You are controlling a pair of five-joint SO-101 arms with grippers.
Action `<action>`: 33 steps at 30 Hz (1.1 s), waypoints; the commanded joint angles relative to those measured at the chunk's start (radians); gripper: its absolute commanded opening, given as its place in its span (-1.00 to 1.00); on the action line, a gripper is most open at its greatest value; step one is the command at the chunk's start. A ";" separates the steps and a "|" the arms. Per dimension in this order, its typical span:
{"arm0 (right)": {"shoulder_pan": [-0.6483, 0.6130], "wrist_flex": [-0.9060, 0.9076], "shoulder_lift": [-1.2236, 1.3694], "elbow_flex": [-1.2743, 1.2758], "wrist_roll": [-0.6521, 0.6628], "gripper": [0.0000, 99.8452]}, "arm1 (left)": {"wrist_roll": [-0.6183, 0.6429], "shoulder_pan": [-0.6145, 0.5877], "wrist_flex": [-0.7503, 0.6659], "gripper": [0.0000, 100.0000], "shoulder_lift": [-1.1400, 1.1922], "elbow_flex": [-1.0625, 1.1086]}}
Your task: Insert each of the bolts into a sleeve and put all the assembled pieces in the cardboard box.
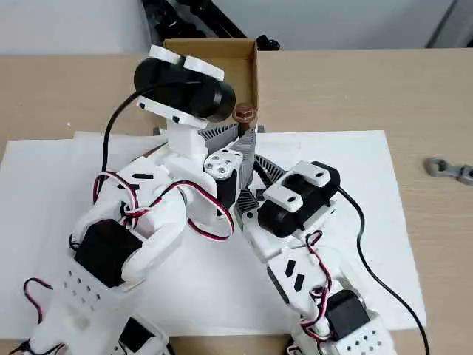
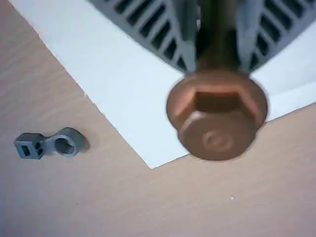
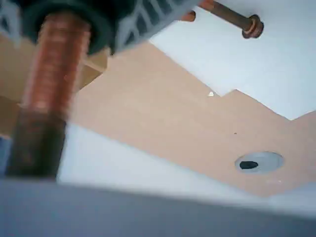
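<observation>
Left jaws clamp 1 bolt [image 2: 217, 116] (copper); right jaws grip a sleeve [image 3: 102, 23] around its thread.

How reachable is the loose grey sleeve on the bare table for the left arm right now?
Probably not: the left gripper has its jaws shut on the bolt, and the sleeve lies off the paper, on the far side of the right arm.
</observation>
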 commanded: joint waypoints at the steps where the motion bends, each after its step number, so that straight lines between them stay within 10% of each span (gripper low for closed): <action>1: -0.001 -0.030 -0.007 -0.031 -0.006 -0.99 | 0.005 0.003 -0.021 -0.99 -0.020 0.001; 28: -0.001 -0.030 -0.007 -0.031 -0.006 -0.99 | -0.023 0.046 0.029 -0.99 -0.023 0.041; 33: -0.001 -0.022 -0.007 -0.032 -0.006 -0.99 | -0.018 0.028 0.129 -0.68 -0.014 -0.001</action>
